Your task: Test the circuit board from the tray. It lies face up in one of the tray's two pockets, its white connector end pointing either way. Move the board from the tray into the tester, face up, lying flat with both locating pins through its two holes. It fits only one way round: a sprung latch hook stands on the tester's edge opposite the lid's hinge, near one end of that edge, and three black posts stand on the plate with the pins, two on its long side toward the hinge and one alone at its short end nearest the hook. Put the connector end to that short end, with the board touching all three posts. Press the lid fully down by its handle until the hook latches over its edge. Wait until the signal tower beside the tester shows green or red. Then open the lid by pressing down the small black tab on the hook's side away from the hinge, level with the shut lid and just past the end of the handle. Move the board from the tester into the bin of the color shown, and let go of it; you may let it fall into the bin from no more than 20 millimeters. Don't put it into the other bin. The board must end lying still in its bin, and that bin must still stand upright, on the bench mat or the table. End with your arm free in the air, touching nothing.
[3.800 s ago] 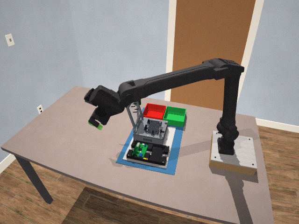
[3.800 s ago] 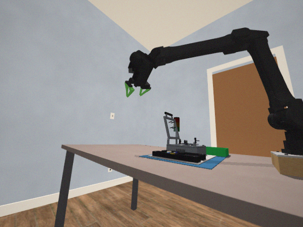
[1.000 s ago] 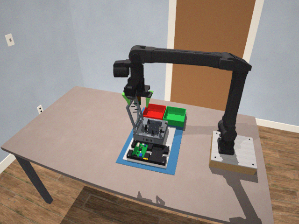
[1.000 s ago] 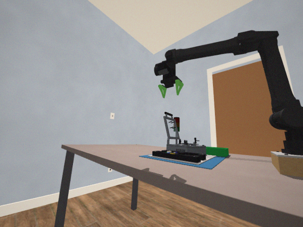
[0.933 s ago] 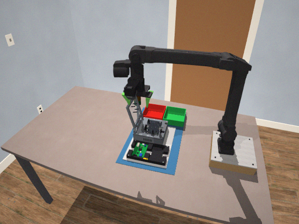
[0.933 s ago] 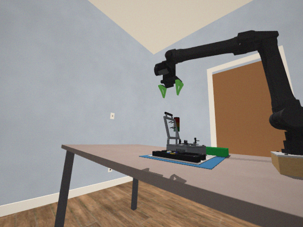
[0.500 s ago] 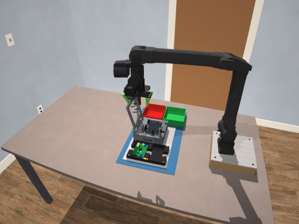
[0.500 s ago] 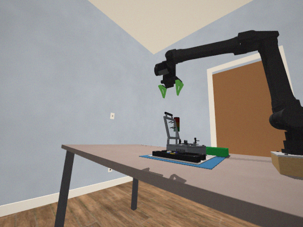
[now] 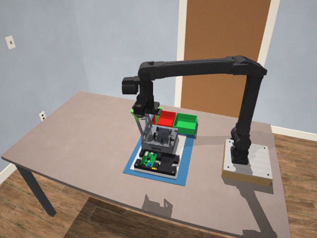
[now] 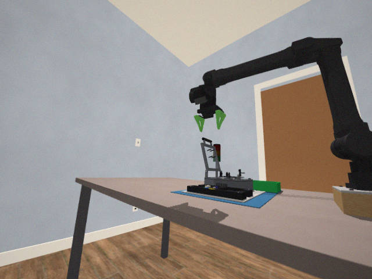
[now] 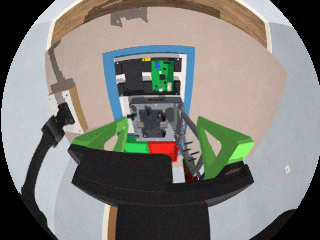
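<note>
Gripper high over the tester, board in the tray.

The board (image 9: 148, 159) lies in the tray's (image 9: 163, 169) right pocket in the wrist view, well below and forward of the jaws, past the raised lid (image 9: 143, 128); its long axis runs away from them. The gripper (image 10: 210, 121) hangs wide open, holding nothing.

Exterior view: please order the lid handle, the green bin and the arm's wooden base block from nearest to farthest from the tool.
The tool hangs open and empty, high above the tester.
1. Lid handle: top of the raised lid, just under the tool.
2. Green bin: on the table, lower right of the tool.
3. Wooden base block: far right edge.
</note>
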You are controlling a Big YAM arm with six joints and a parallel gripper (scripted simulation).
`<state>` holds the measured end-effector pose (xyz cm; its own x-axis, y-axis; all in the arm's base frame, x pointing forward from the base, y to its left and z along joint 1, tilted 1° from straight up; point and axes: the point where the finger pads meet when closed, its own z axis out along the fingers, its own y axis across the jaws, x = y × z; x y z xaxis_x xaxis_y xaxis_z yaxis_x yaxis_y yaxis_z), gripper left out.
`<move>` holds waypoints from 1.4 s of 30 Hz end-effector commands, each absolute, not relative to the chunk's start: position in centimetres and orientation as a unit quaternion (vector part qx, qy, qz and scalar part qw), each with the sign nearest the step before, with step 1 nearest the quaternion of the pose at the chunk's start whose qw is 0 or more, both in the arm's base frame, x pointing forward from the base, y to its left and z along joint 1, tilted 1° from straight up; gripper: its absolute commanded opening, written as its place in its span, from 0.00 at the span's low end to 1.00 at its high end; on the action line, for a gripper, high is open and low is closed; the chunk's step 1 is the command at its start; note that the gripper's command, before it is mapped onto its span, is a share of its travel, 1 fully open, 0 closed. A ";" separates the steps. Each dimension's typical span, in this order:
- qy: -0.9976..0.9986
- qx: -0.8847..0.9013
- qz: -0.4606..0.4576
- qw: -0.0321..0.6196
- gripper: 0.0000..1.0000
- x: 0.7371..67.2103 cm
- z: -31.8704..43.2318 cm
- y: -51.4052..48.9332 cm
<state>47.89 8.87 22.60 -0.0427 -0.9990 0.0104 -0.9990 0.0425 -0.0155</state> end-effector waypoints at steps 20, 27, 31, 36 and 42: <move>0.723 -0.691 -0.012 0.004 0.92 48.7 4.7 8.2; 0.722 -0.691 -0.019 0.015 0.92 49.0 3.7 8.3; 0.723 -0.691 -0.011 0.004 0.92 48.7 1.8 8.2; 0.723 -0.691 -0.011 0.004 0.92 48.7 1.7 8.2; 0.723 -0.691 -0.014 0.008 0.92 48.8 2.2 8.2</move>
